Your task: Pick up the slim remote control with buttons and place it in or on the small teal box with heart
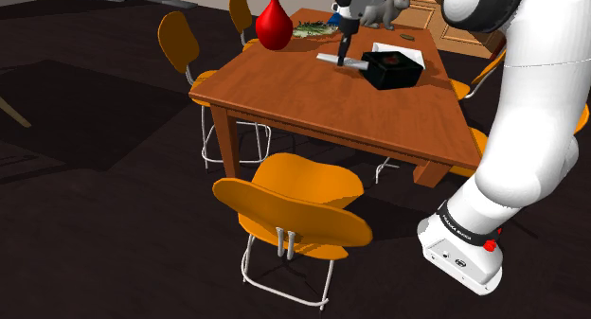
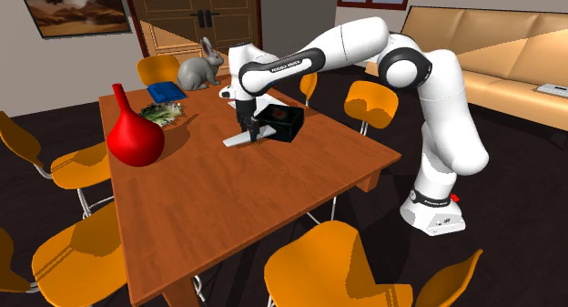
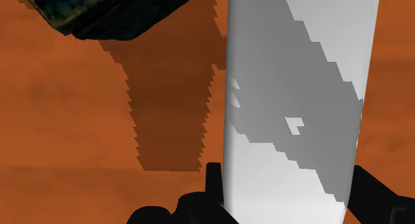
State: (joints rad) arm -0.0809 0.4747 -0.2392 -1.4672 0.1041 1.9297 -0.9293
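Note:
The slim remote [image 1: 339, 60] [image 2: 240, 140] is a plain light-grey bar. My black gripper [image 1: 344, 52] [image 2: 246, 129] is shut on it, just above the brown wooden table [image 1: 313, 97] [image 2: 228, 200]. In the wrist view the remote [image 3: 292, 90] runs out lengthwise from between the fingers [image 3: 213, 183], and its shadow falls on the wood off to one side. The small box [image 1: 394, 67] [image 2: 278, 119] looks black with a dark reddish-brown mark on its lid and stands right beside the remote. Its dark corner [image 3: 100, 13] shows ahead of the gripper.
A red vase [image 1: 274, 24] [image 2: 134, 137], a grey rabbit figure [image 1: 379, 9] [image 2: 200, 70], a blue object [image 2: 167, 92] and green leaves [image 1: 311, 28] [image 2: 164, 114] stand on the table. Orange chairs [image 1: 294, 208] [image 2: 319, 269] surround it. A sofa [image 2: 496, 50] stands beyond the arm.

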